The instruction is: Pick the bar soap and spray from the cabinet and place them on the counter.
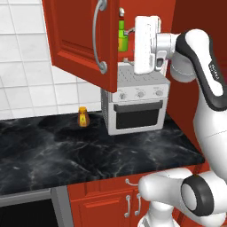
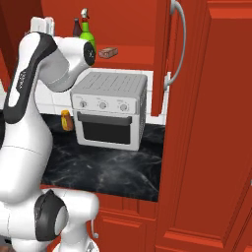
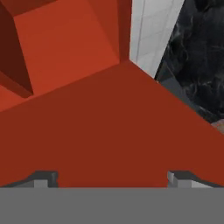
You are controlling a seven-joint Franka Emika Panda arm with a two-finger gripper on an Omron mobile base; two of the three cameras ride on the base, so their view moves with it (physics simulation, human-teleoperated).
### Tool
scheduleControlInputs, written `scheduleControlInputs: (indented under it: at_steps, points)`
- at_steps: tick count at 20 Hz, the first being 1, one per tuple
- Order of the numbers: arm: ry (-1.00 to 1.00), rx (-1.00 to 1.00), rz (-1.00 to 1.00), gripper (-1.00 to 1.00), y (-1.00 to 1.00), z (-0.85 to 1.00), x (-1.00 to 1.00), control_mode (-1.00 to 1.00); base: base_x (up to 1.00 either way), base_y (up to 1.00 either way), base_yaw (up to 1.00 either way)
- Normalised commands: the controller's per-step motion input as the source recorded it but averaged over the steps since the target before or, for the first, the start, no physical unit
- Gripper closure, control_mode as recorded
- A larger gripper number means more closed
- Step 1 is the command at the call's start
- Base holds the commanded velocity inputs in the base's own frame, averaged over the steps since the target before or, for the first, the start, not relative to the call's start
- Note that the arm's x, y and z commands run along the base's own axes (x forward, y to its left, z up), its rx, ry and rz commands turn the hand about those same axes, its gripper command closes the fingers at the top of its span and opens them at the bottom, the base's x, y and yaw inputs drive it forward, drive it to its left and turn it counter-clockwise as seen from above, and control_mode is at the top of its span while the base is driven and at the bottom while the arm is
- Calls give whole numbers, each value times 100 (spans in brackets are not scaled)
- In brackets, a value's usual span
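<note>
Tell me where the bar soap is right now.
In the right base view the bar soap lies on the cabinet shelf, to the right of the spray and above the toaster oven.

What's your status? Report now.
Gripper open, empty, up at the cabinet. Bar soap and spray on the shelf, not yet picked. Toaster oven on the counter below.

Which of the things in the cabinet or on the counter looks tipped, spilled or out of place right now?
Nothing stands out. The spray stands upright on the cabinet shelf, with the bar soap lying flat beside it. The small orange bottle and toaster oven sit upright on the counter. No spill shows.
</note>
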Motion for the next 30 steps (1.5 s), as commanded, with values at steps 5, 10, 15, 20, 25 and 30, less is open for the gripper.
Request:
scheduleControlInputs:
  at_steps: [5, 10, 15, 20, 25, 30]
  points:
    - [0, 0, 15, -100, 26, 0, 22, -100, 0, 0, 0]
    - [0, 0, 15, -100, 39, 0, 2, -100, 0, 0, 0]
    - [0, 0, 14, -100, 43, 0, -17, -100, 0, 0, 0]
    - [0, 0, 12, -100, 46, 0, -35, -100, 0, 0, 0]
    - [0, 0, 11, -100, 48, 0, -30, -100, 0, 0, 0]
    - [0, -1, 8, -100, 51, 0, -15, -100, 0, 0, 0]
